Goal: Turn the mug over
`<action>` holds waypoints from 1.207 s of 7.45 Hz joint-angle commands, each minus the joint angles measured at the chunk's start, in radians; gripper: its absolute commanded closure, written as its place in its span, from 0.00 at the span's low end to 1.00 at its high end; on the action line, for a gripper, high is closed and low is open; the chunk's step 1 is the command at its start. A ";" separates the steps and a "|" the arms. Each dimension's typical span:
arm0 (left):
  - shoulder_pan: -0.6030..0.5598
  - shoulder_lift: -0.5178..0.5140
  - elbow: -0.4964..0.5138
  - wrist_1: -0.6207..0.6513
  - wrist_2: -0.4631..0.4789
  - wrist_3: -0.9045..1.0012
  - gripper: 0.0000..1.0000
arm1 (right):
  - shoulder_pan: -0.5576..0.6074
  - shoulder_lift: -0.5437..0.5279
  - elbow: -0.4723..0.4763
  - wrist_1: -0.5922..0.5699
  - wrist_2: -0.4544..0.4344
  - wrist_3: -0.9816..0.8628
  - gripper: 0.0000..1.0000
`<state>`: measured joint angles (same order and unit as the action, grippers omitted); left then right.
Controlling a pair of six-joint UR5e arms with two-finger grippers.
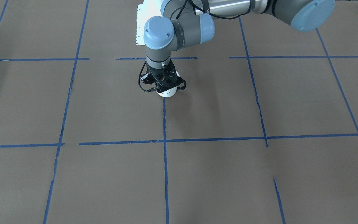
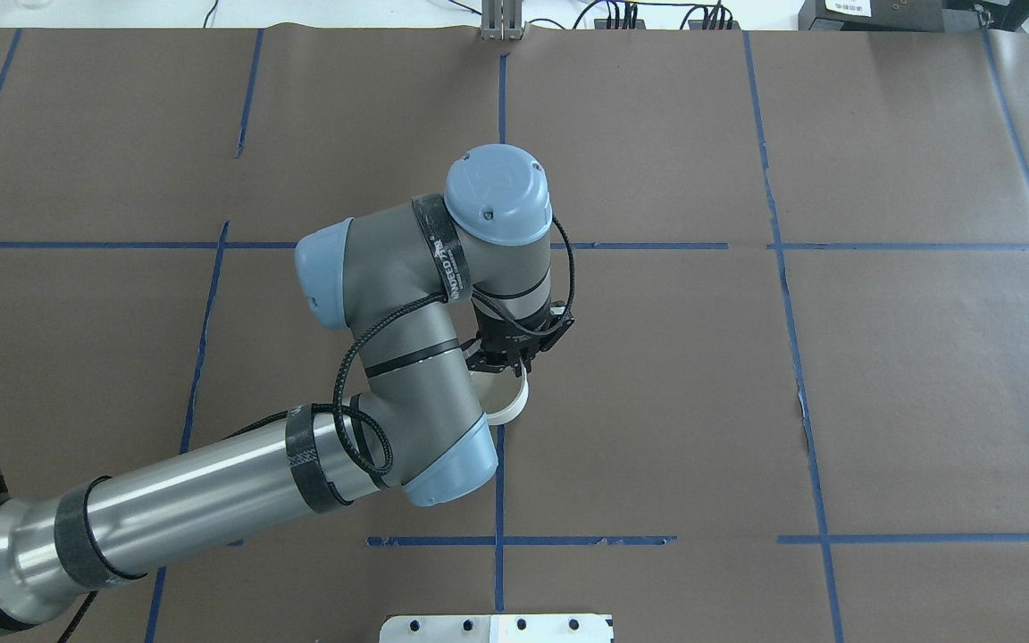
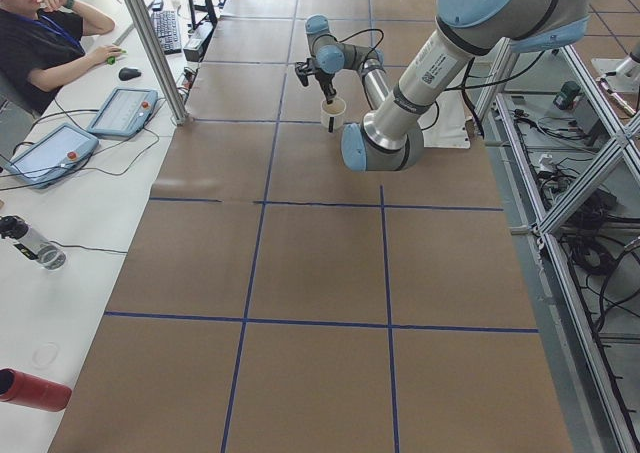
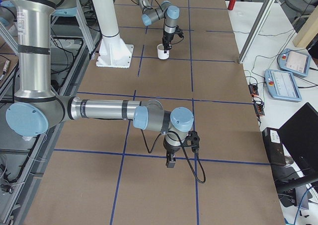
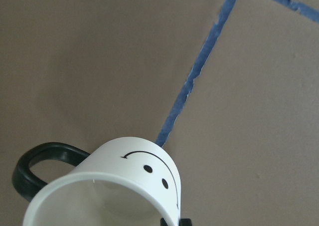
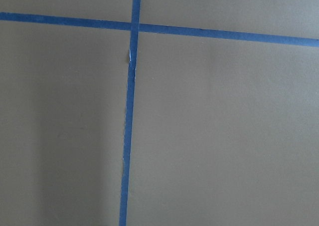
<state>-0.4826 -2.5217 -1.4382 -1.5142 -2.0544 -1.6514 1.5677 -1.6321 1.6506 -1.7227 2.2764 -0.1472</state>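
The mug point(image 1: 167, 92) is white with a black smiley face and a dark loop handle point(image 5: 35, 166). It is upright with its opening up, near a blue tape line in the middle of the table. My left gripper point(image 1: 164, 83) reaches straight down and is shut on its rim. It also shows in the overhead view point(image 2: 507, 359) above the mug point(image 2: 511, 407). In the left wrist view the mug point(image 5: 134, 178) fills the bottom edge. My right gripper point(image 4: 170, 161) hangs over bare table far from the mug point(image 4: 162, 51). I cannot tell if the right gripper is open or shut.
The table is covered in brown paper with a grid of blue tape point(image 1: 165, 140). A white base plate point(image 2: 497, 628) sits at the robot's side. An operator point(image 3: 40, 33) sits at a side desk with tablets; a red bottle point(image 3: 30, 388) stands there.
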 commanded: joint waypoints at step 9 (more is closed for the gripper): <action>-0.368 0.501 -0.490 -0.006 -0.007 0.703 0.00 | 0.000 0.000 0.000 0.000 0.000 0.000 0.00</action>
<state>-0.7403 -2.1238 -1.9041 -1.5188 -2.0558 -1.1614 1.5677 -1.6322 1.6505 -1.7227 2.2764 -0.1473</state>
